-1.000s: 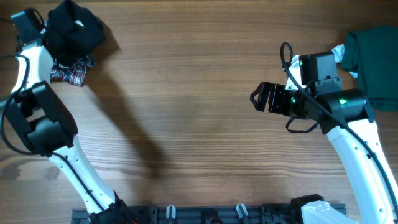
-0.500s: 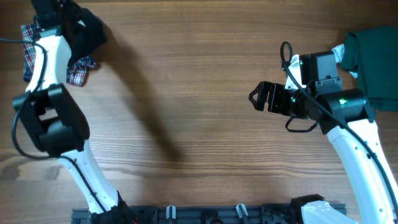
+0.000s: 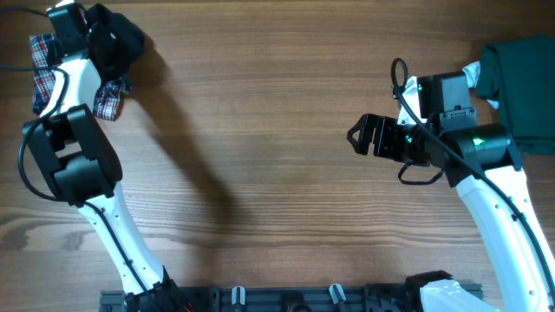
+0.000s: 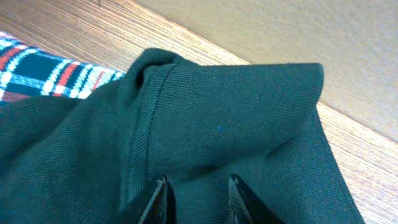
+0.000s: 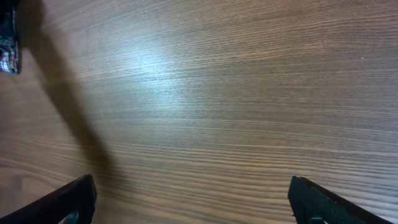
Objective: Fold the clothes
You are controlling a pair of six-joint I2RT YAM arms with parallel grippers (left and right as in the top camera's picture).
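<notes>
The crumpled black knit shirt is bunched in the far-left corner of the wooden table, lying over a red-blue-white plaid cloth. The left gripper looks partly open at its fabric, so I'd call this the release stage. Next it needs dragging to the middle and spreading flat. The right gripper gapes wide open, holding nothing.

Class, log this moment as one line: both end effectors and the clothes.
left end effector: partly open at dark shirt, far-left corner | right end effector: open, over table | plaid garment: beside shirt | green garment: right edge
</notes>
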